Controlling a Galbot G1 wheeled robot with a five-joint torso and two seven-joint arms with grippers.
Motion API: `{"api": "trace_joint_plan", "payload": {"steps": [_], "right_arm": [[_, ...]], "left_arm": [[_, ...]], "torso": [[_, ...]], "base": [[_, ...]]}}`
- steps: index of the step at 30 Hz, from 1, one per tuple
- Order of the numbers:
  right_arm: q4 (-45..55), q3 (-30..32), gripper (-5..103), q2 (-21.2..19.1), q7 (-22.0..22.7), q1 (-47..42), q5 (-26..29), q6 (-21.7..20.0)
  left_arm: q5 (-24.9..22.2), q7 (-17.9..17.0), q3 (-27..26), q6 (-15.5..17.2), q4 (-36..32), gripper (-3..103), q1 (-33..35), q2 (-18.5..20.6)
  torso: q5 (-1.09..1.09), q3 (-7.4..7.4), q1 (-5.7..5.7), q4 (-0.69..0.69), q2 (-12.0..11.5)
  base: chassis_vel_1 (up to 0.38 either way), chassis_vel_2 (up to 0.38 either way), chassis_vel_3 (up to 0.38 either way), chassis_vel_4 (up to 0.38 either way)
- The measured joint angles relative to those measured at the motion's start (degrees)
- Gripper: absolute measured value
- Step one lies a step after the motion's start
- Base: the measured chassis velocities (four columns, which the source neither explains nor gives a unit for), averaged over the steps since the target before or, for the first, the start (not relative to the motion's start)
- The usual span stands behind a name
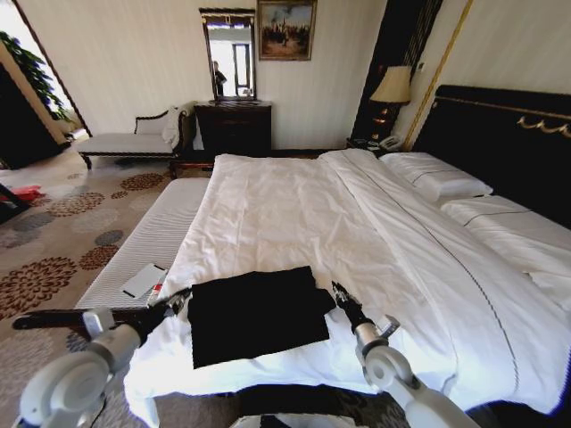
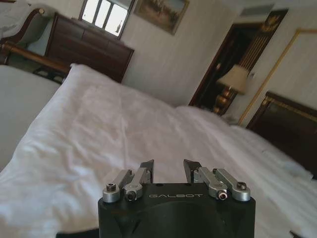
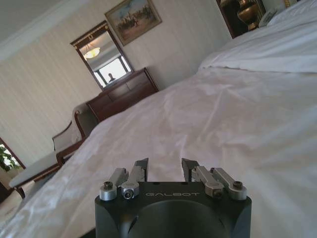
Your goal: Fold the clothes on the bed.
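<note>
Large white-duveted bed with dark wooden frame (image 1: 294, 214): duvet spread flat, pillows at the far right end by the headboard.

Black soft-fabric short-sleeved T-shirt (image 1: 254, 314): lies on the near edge of the duvet as a flattened, roughly rectangular block, print not visible. Its long axis runs side to side, from one gripper toward the other.

Left gripper (image 1: 178, 301): just off the shirt's left edge; the garment lies inboard of its fingertips. Fingers parted, holding nothing, per the left wrist view (image 2: 168, 171).

Right gripper (image 1: 339, 292): at the shirt's upper right corner, garment inboard. Fingers likewise parted and empty (image 3: 164, 169).

Judgement: both arms about equally near; shirt sits between them.
</note>
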Motion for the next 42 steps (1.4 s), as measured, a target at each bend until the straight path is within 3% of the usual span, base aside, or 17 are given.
{"api": "trace_joint_plan", "payload": {"steps": [1, 3, 5, 7, 9, 10, 12, 13, 19, 24, 32, 34, 37, 39, 42], "right_arm": [[0.43, 0.6, 47, -0.17, 0.2, 0.76, 0.58, -0.14], [0.44, 0.71, 47, -0.19, 0.33, 1.15, 0.79, -0.22], [-0.03, 0.72, 58, -0.13, 0.78, 2.36, 1.45, -0.41], [-1.18, 0.04, 69, 0.21, 1.11, 3.64, 1.69, -0.52], [-1.7, -0.36, 69, 0.44, 1.15, 4.14, 1.67, -0.56], [-2.22, -0.74, 74, 0.7, 1.21, 4.6, 1.66, -0.57], [-2.93, -1.3, 80, 1.21, 1.27, 5.25, 1.59, -0.6], [-3.57, -1.74, 91, 1.69, 1.34, 5.81, 1.47, -0.62], [-4.49, -2.21, 100, 2.18, 1.9, 6.43, 1.19, -0.84], [-5.34, -2.08, 100, 2.13, 2.46, 6.59, 1.18, -1.13], [-6.14, -2.73, 100, 2.15, 3.49, 7.63, 1.18, -1.31], [-6.17, -2.74, 100, 2.14, 3.56, 7.66, 1.18, -1.32], [-6.34, -2.7, 100, 2.01, 3.6, 7.66, 1.19, -1.33], [-6.36, -2.63, 100, 1.98, 3.62, 7.66, 1.19, -1.34], [-6.38, -2.34, 100, 1.92, 3.79, 7.65, 1.23, -1.34]], "left_arm": [[-3.81, -1.5, -1.2, 0.93, 0.17, 43, -2.74, -0.07], [-4.84, -2.15, -1.25, 1.25, 0.78, 43, -4.08, -0.07], [-5.49, -4.32, 0.07, 2.32, 3.57, 54, -6.82, -0.05], [-3.03, -6.16, 3.55, 3.54, 8.56, 65, -8.83, 0.03], [-0.81, -6.31, 5.58, 3.84, 11.09, 71, -9.54, 0.04], [1.74, -6.13, 7.61, 3.95, 13.77, 71, -10.21, -0.05], [5.56, -5.21, 10.44, 4.01, 17.68, 81, -11.29, -0.42], [7.55, -4.06, 12.56, 4.17, 21.16, 86, -12.58, -0.95], [6.44, -1.21, 14.32, 5.59, 30.25, 100, -16.25, -2.87], [7.4, 1.47, 14.8, 5.37, 34.7, 100, -17.08, -3.74], [8.76, 2.66, 16.66, 3.43, 38.15, 103, -19.13, -5.94], [8.77, 2.7, 16.92, 3.2, 38.61, 101, -19.58, -6.4], [8.92, 2.73, 17.68, 2.88, 39.07, 88, -20.08, -7.31], [8.94, 2.73, 17.83, 2.82, 39.08, 88, -20.12, -7.49], [9.3, 2.73, 18.28, 2.67, 39.07, 72, -20.12, -7.96]], "torso": [[-0.01, 0.0, 0.0, 0.0, 0.0], [-0.01, 0.0, 0.0, -0.01, 0.0], [-0.01, 0.0, 0.0, 0.0, 0.0], [-0.02, 0.0, 0.0, -0.01, 0.0], [-0.02, 0.01, 0.01, -0.01, 0.0], [-0.02, 0.01, 0.0, 0.0, 0.0], [-0.04, 0.01, 0.0, 0.0, 0.0], [-0.02, 0.01, 0.0, 0.0, 0.0], [-0.02, 0.01, 0.01, -0.01, 0.0], [-0.02, 0.01, 0.0, 0.01, 0.0], [-0.01, 0.0, 0.01, 0.0, 0.0], [-0.01, 0.0, 0.01, -0.01, 0.0], [-0.01, 0.0, 0.0, 0.0, 0.01], [-0.01, 0.0, 0.0, 0.0, 0.01], [-0.01, 0.0, 0.0, -0.01, 0.01]], "base": [[0.0, 0.0, 0.0, 0.0], [0.0, 0.0, 0.0, 0.0], [0.0, 0.0, 0.0, 0.0], [0.0, 0.0, 0.0, 0.0], [0.0, 0.0, 0.0, 0.0], [0.0, 0.0, 0.0, 0.0], [0.0, 0.0, 0.0, 0.0], [0.0, 0.0, 0.0, 0.0], [0.0, 0.0, 0.0, 0.0], [0.0, 0.0, 0.0, 0.0], [0.0, 0.0, 0.0, 0.0], [0.0, 0.0, 0.0, 0.0], [0.0, 0.0, 0.0, 0.0], [0.0, 0.0, 0.0, 0.0], [0.0, 0.0, 0.0, 0.0]]}}
